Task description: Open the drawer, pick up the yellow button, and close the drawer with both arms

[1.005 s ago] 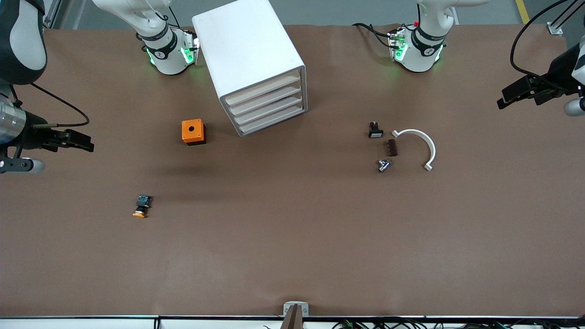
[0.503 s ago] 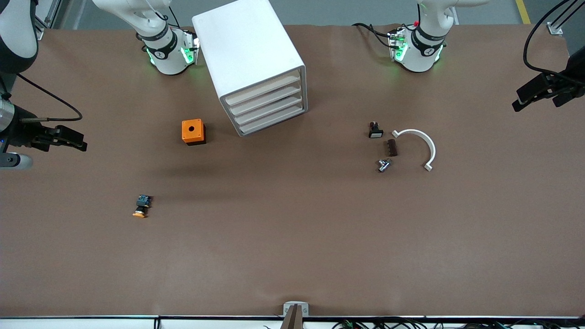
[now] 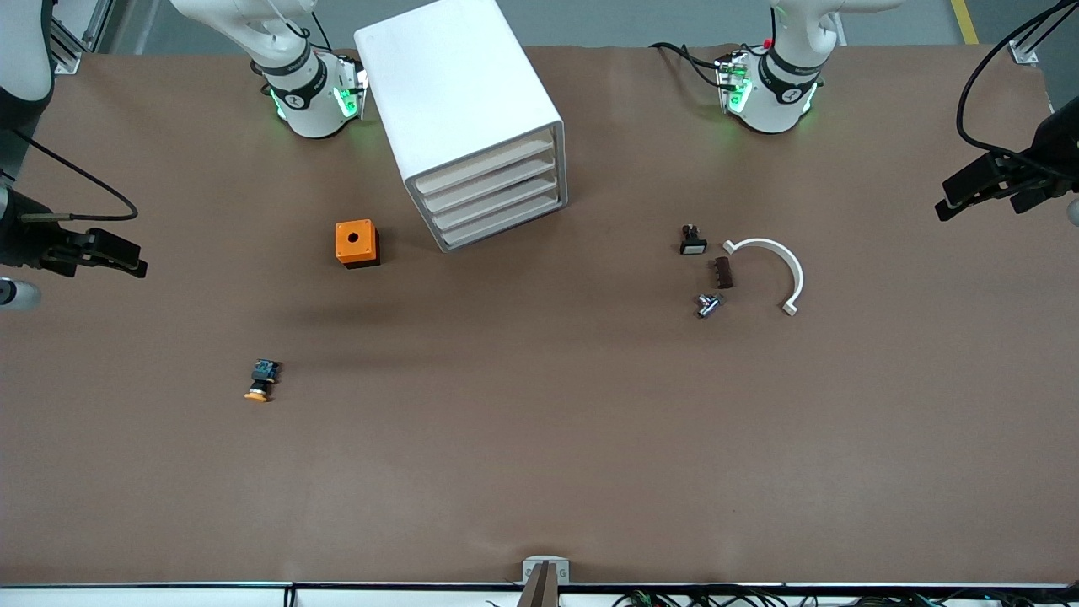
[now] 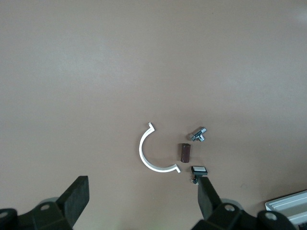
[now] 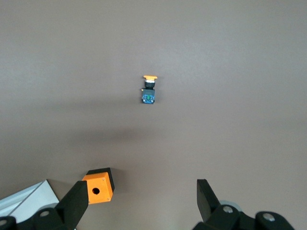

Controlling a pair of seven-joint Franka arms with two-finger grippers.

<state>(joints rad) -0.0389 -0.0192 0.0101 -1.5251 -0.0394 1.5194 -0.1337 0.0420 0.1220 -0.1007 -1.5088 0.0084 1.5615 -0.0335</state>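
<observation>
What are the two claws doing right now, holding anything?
Left gripper: open, holding nothing, up over the left arm's end of the table.
Right gripper: open, holding nothing, up over the right arm's end.

1. My table (image 3: 539,472) is covered in brown.
2. Under my right gripper (image 5: 139,203): the button (image 3: 262,380) and orange cube (image 3: 356,243).
3. Under my left gripper (image 4: 144,203): white arc (image 3: 774,268), brown block (image 3: 723,272), black-and-white part (image 3: 692,240), and possibly a metal fitting (image 3: 707,305).
4. Between them, the cabinet (image 3: 459,110).
</observation>
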